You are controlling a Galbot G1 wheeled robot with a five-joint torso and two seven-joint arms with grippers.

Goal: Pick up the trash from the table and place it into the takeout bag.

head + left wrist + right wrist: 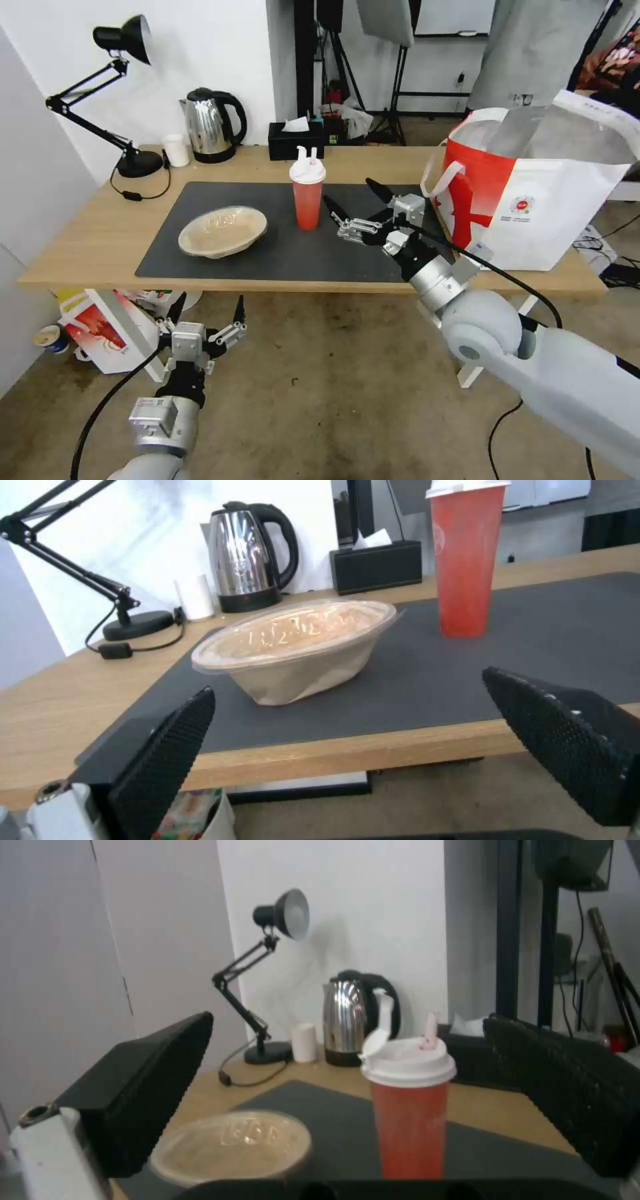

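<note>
Head view: I had the right gripper (353, 193) over the mat, jaws apart, just beside the red cup (307, 193), lined up to grasp it. The takeout bag (533, 193) stood open at the table's (80, 227) right end. The left gripper (207, 313) hung below the table edge, jaws apart.

Left wrist view: the tan container (297, 647) sat lidded on the mat.

Right wrist view: the cup stood between my open fingers (143, 1080), nearer the right one.

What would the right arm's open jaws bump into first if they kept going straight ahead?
Most likely the red cup: the right gripper points at it, jaws open, cup framed between them. It appears still apart; depth is uncertain.
</note>
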